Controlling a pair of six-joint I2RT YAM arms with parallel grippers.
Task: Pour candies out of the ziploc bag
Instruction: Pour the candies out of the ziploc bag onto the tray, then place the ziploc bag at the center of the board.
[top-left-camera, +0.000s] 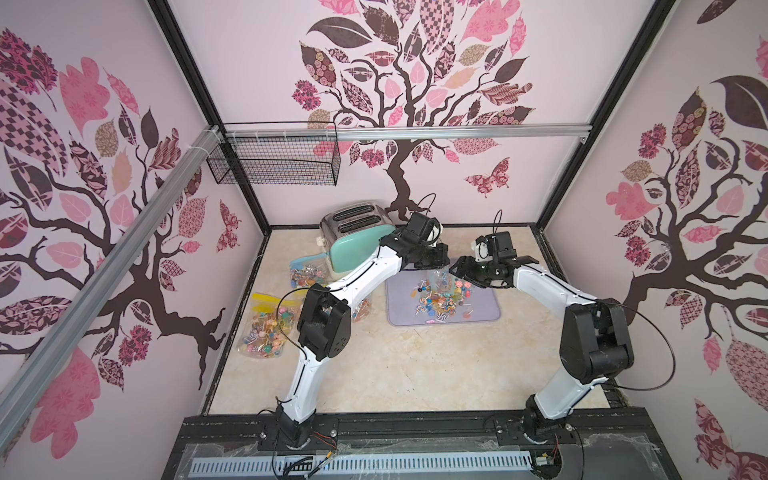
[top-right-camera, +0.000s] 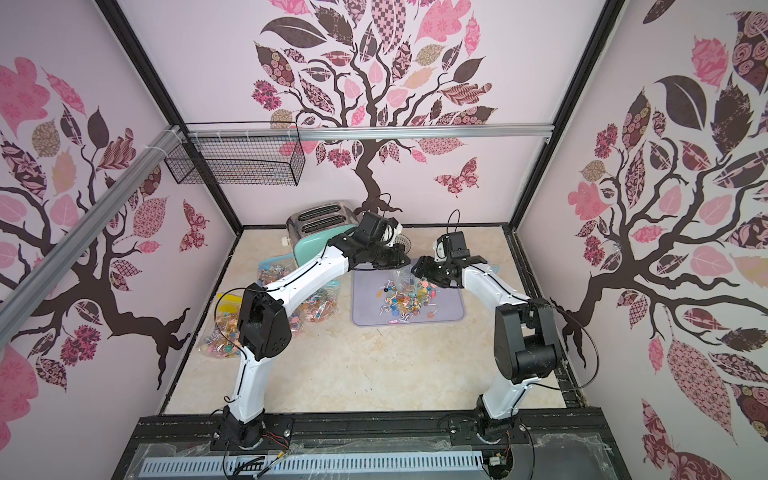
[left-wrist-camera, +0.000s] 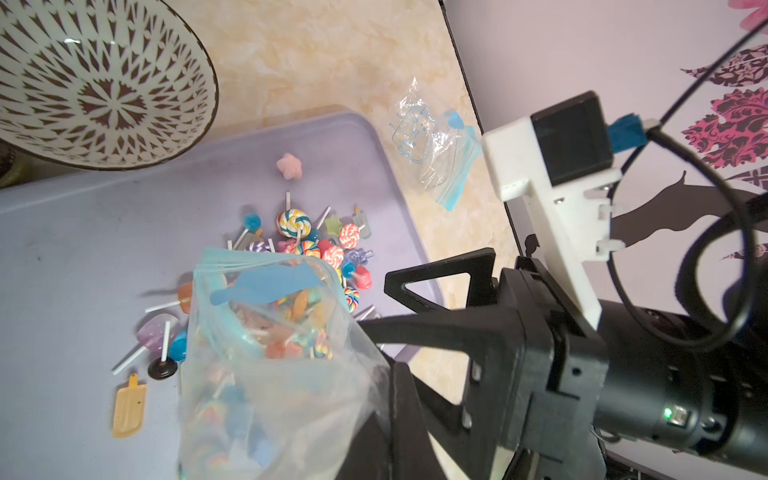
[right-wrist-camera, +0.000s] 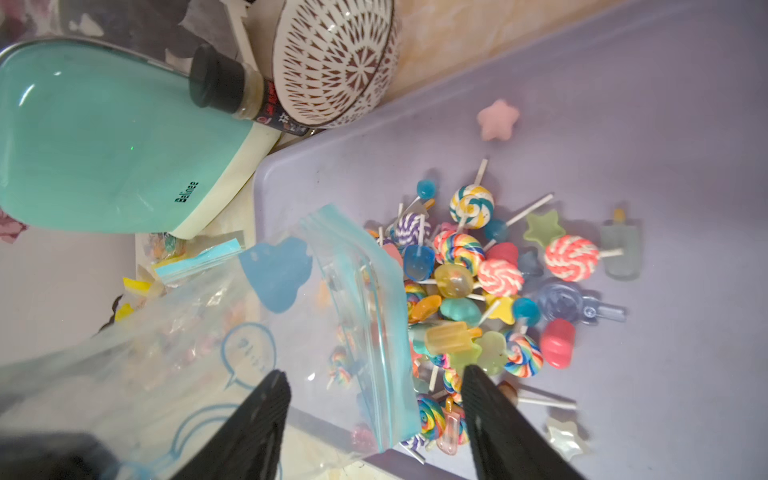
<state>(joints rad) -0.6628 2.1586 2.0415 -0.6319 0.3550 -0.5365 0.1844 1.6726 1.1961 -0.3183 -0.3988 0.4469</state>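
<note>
Ziploc bag (right-wrist-camera: 324, 299): mouth down over lavender tray (right-wrist-camera: 665, 145), mid-frame in both top views; candies (right-wrist-camera: 469, 291) heaped beneath, some inside; left hand (top-left-camera: 434, 264) clenched on bag; right hand (right-wrist-camera: 372, 372) released, fingers (right-wrist-camera: 266, 415) astride mouth. Advice: lift bag's base, shake gently, keeping mouth inside tray rim.

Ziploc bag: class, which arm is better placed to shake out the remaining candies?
Left. The left gripper is shut on the raised ziploc bag, its mouth tipped toward the candies on the tray, so it can probably just shake. The right gripper stands open around the bag's edge, gripping nothing.
</note>
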